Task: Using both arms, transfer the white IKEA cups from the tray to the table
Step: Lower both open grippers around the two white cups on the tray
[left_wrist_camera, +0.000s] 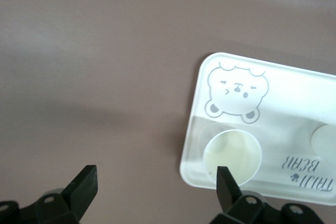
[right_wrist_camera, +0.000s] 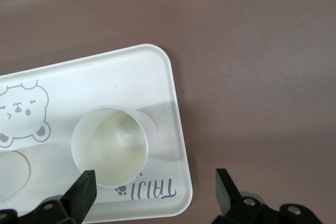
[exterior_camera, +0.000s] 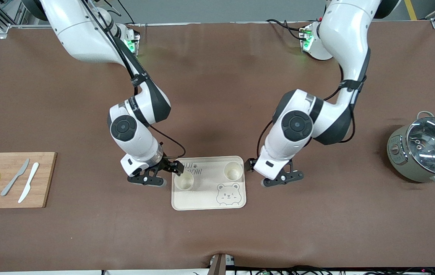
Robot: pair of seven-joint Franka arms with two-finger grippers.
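Note:
Two white IKEA cups stand upright on the cream bear-print tray (exterior_camera: 202, 194). One cup (exterior_camera: 184, 181) is toward the right arm's end, the other cup (exterior_camera: 233, 170) toward the left arm's end. My right gripper (exterior_camera: 173, 167) is open and empty, well above the tray's corner beside its cup (right_wrist_camera: 111, 145); one finger sits by the cup's rim and the other over bare table. My left gripper (exterior_camera: 249, 165) is open and empty, high over the table just off the tray's edge, beside its cup (left_wrist_camera: 232, 156). Each wrist view shows its own open gripper, the right (right_wrist_camera: 155, 179) and the left (left_wrist_camera: 155, 177).
A wooden cutting board (exterior_camera: 45, 179) with two lemon slices and two knives lies at the right arm's end. A grey-green pot with a glass lid (exterior_camera: 426, 149) stands at the left arm's end. The table is covered in brown mat.

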